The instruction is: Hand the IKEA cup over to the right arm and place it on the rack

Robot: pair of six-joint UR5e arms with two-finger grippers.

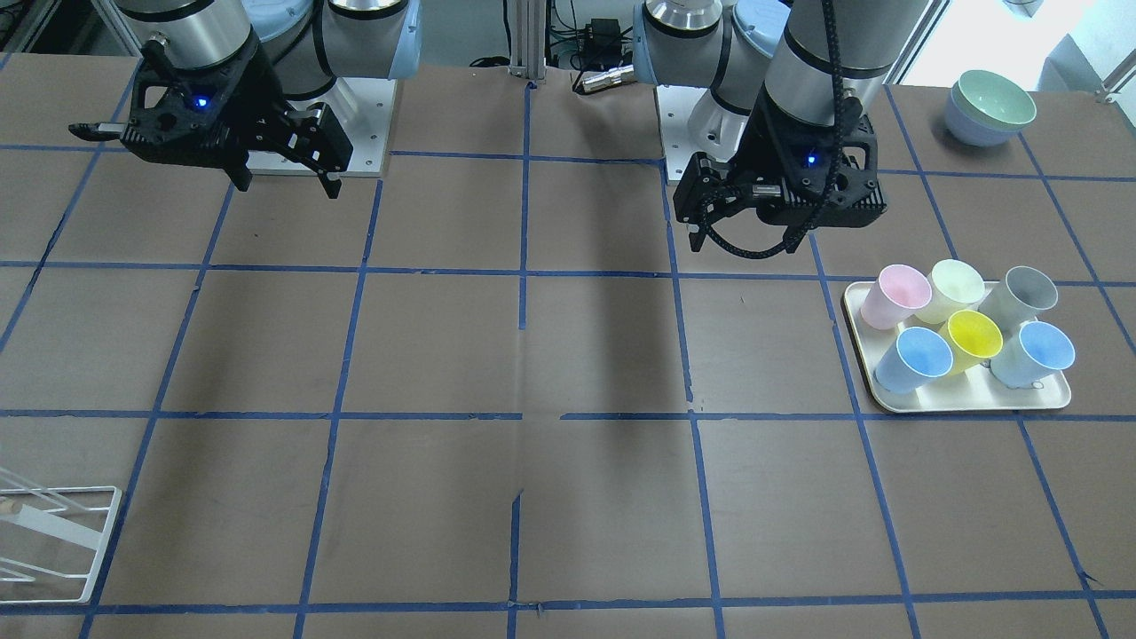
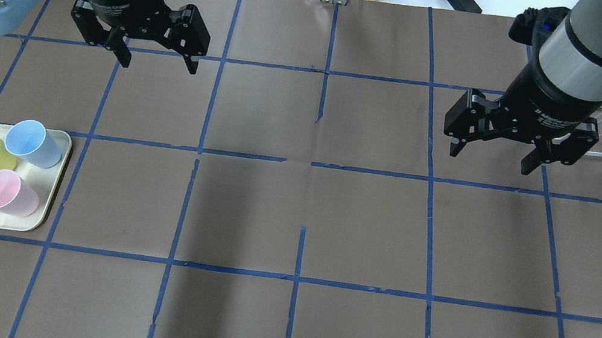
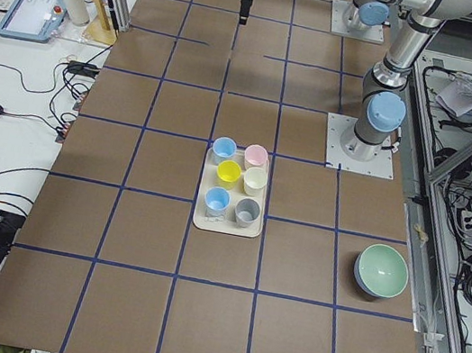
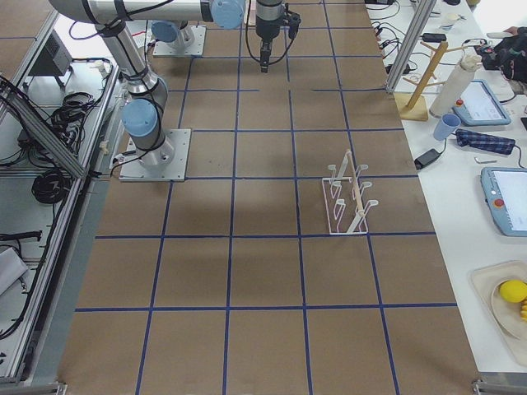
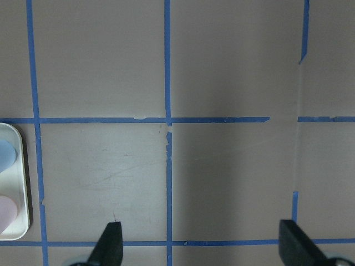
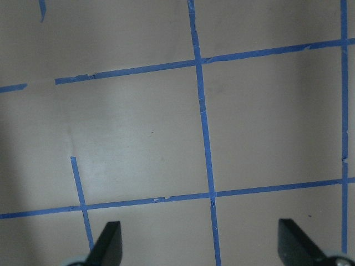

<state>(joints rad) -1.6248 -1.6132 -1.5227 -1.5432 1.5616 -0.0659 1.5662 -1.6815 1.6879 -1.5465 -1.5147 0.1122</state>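
Note:
The pale pink IKEA cup (image 1: pixel 895 297) stands open end up on the cream tray (image 1: pixel 963 401), at the tray corner nearest the left arm's base; it also shows in the overhead view (image 2: pixel 7 192) and the exterior left view (image 3: pixel 256 155). My left gripper (image 2: pixel 158 65), with the braided cable, hangs open and empty above the table, beyond the tray. My right gripper (image 2: pixel 489 161) hangs open and empty over the table's other half. The white wire rack (image 4: pixel 350 197) stands on the right arm's side and shows partly in the front-facing view (image 1: pixel 53 541).
The tray also holds two blue cups, a yellow cup (image 1: pixel 970 335), a pale cream cup (image 1: pixel 951 288) and a grey cup (image 1: pixel 1025 293), packed close to the pink one. Stacked green and blue bowls (image 1: pixel 990 108) sit near the left arm's base. Blue tape lines grid the brown tabletop.

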